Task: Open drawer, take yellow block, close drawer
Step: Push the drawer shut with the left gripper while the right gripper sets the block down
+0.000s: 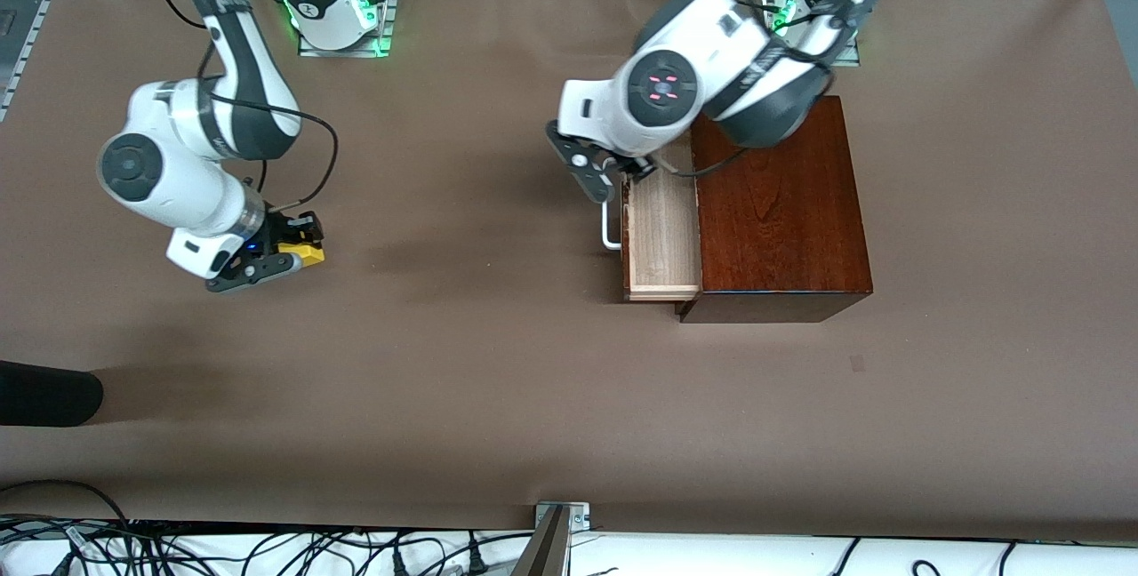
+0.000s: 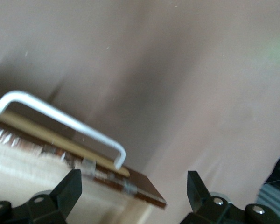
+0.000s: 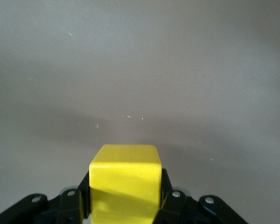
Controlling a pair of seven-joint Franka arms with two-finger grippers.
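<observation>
Front view, read as a clock face, nearest items first.

Brown table (image 1: 498,398): bare surface across the lower half.

Drawer (image 1: 662,234): found pulled out of the wooden box (image 1: 778,203), at about 3 o'clock from frame centre. Pale wood lining exposed; no contents visible in the exposed part. Drawer front turned toward the right arm's end of the table. White bar handle (image 1: 608,229) mounted on that front, seen again in the left wrist view (image 2: 60,126).

Right gripper (image 1: 286,256): located at about 9 o'clock, toward the right arm's end of the table, well apart from the box. Clenched on the yellow block (image 1: 308,252); in the right wrist view, block (image 3: 125,184) seated between both fingers (image 3: 170,198), plain table surface under it. No contact between block and table.

Left gripper (image 1: 613,180): positioned at about 1 o'clock, over the drawer front at the end of the handle farther from the front camera. Released, per the left wrist view (image 2: 133,186): 2 fingertips (image 2: 67,189) standing wide apart, 1 over the drawer edge, the other over the table. Nothing held.
</observation>
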